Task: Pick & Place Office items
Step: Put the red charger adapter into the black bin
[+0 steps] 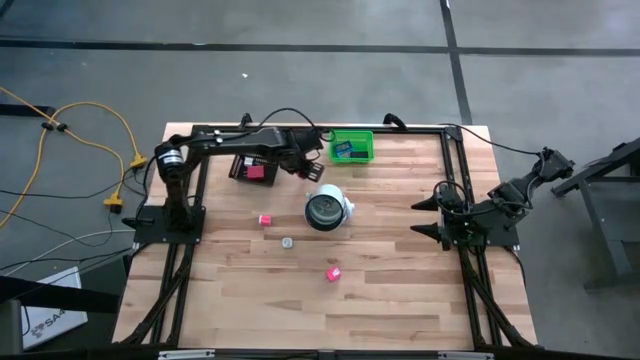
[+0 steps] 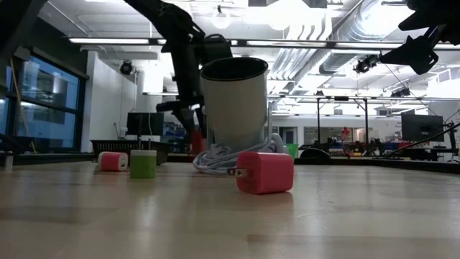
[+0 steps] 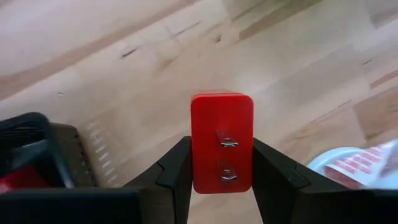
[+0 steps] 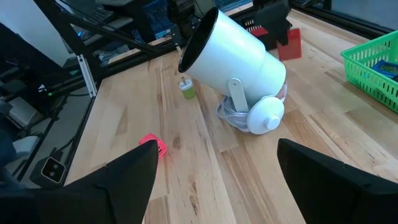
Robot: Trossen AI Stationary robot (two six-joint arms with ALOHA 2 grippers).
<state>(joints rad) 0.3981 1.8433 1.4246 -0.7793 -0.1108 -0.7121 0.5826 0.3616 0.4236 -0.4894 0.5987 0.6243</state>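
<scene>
**Red block clamped between the left fingers**

Red block [image 3: 222, 142] sits upright between the left gripper [image 3: 221, 171] fingers, clamped on both sides, its two metal prongs facing the wrist camera, its long axis along the fingers. Beside them lie the black mesh tray [image 3: 37, 152] and the white round lamp [image 1: 328, 208]. Above the tabletop [image 1: 400, 290] the left arm reaches far. The right gripper [image 4: 214, 180] waits, fingers apart.
</scene>
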